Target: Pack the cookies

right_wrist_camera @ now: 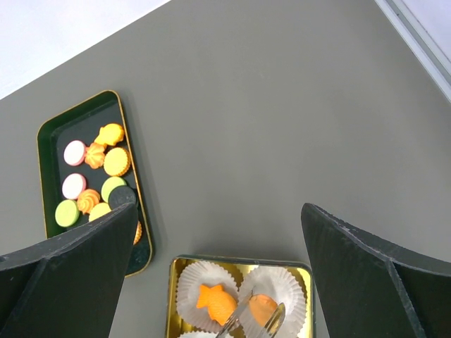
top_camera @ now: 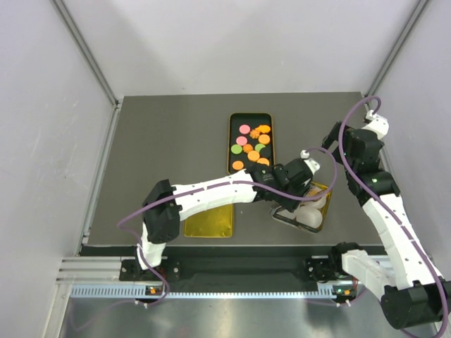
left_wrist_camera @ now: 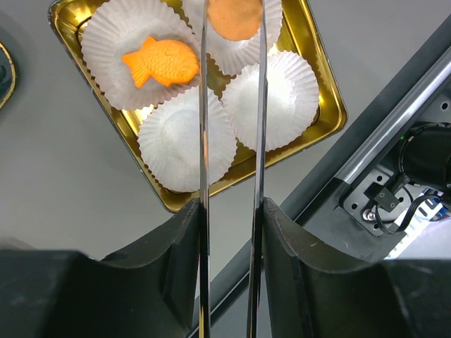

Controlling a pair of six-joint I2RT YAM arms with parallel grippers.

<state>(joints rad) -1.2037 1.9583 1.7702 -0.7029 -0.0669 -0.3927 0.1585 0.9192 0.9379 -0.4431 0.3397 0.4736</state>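
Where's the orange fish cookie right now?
The fish cookie lies in a white paper cup at the gold tray's upper left in the left wrist view.

Light: bright, diffuse, from overhead.

Left wrist view: the tray (left_wrist_camera: pixel 324 84) shows specular glare on its gold floor between the cups (left_wrist_camera: pixel 282 98), which are close to clipping. The cookie (left_wrist_camera: pixel 235 17) at the tray's far side is sharp. The left fingers (left_wrist_camera: pixel 204 141) act as mirrors. Their dark bases, nearest the lens, are soft.

Top view: the table (top_camera: pixel 176 141) is evenly lit, with a soft shadow under the arm left of the tray. The lid (top_camera: pixel 208 220), further left, carries a pale sheen.

Right wrist view: the wall (right_wrist_camera: pixel 56 28) beyond the tray is blown out. The right fingers (right_wrist_camera: pixel 63 282) are dark with slightly blurred edges.
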